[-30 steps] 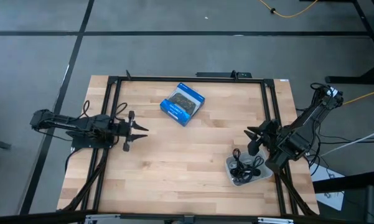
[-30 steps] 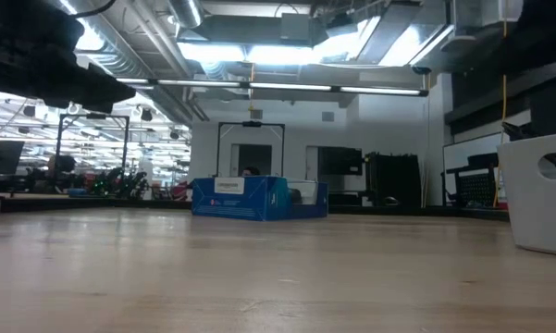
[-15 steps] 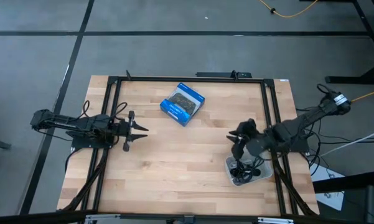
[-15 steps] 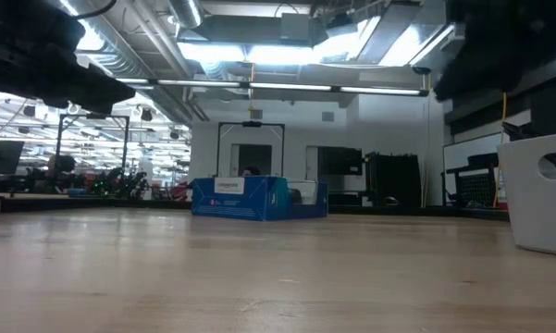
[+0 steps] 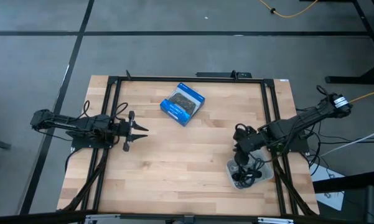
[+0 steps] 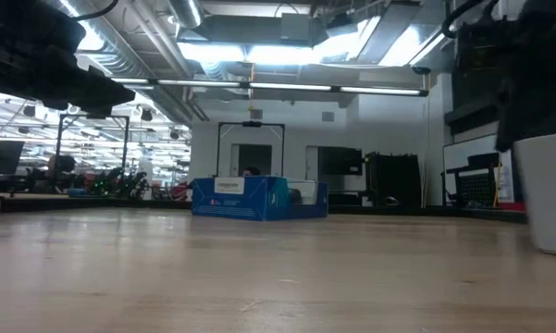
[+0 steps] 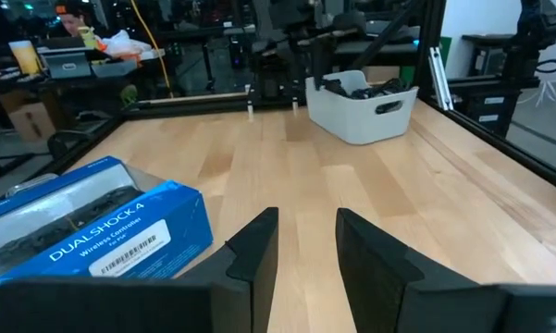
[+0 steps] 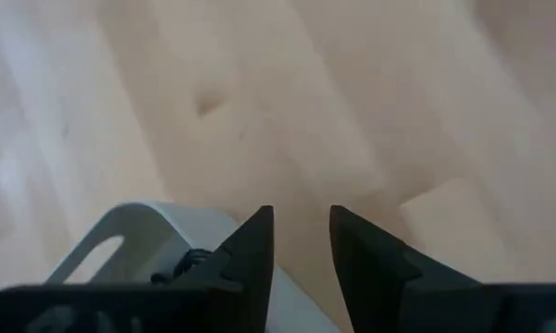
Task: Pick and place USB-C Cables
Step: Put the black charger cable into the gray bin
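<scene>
Black USB-C cables [image 5: 246, 174] lie tangled in a white bin [image 5: 266, 173] at the table's near right; they also show in the bin [image 7: 363, 109] as dark coils [image 7: 361, 90]. No pale cable shows in the bin. My right gripper [image 5: 239, 154] hangs open over the bin's left far rim, pointing down. Its wrist view shows the fingers [image 8: 301, 231] above the bin wall with its handle slot [image 8: 102, 248] and a bit of black cable [image 8: 187, 264]. My left gripper [image 5: 134, 130] waits open at the table's left side, level, holding nothing.
A blue-and-black box [image 5: 182, 103] lies flat at the far middle of the table and also appears as the box [image 6: 240, 198] in the low view. Black frame rails [image 5: 271, 118] run along the table's sides. Bare wood lies between the box and the bin.
My right gripper has swung from the table's right edge toward the left, then come toward the near edge over the bin's rim, tipping to point down. In the low view the arm now covers part of the bin. The cables have shifted slightly with the bin, and the box has stayed put.
</scene>
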